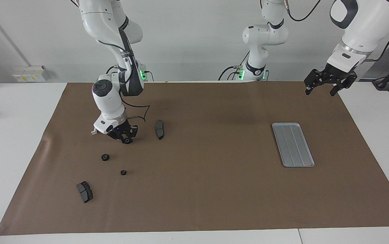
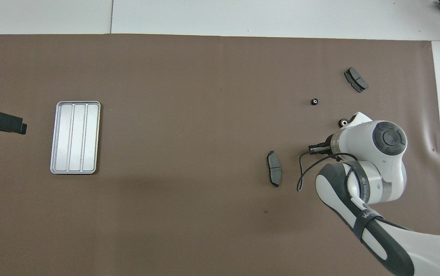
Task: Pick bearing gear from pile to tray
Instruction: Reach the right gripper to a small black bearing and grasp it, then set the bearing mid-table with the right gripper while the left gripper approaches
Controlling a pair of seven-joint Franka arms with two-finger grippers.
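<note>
- We see the right end effector (image 1: 125, 138) low over the brown paper mat (image 1: 208, 189) that covers the white desk (image 1: 11, 142), at the right arm's end, down at the mat's surface.
- Its fingers are drawn in close together, yet we cannot tell whether anything sits between them; in the overhead view they show past the arm's own wrist, but the gap between them is not clear.
- Just beside it lies a dark grey curved pad (image 1: 159, 129), flat on the mat toward the middle of the desk.
- Farther from the robots we find a small black round ring (image 1: 105, 157), and farther still a smaller black ring (image 1: 123, 172), the two apart from one another.
- A second dark grey curved pad (image 1: 84, 191) lies farthest from the robots, near the mat's edge.
- The flat silver-grey rectangular metal tray (image 1: 293, 144) with lengthwise ridges rests toward the left arm's end, well apart from the scattered parts, and we see nothing in it.
- The left end effector (image 1: 328, 82) hangs raised over the mat's corner near that arm's base, fingers spread open and holding nothing; this arm waits.
</note>
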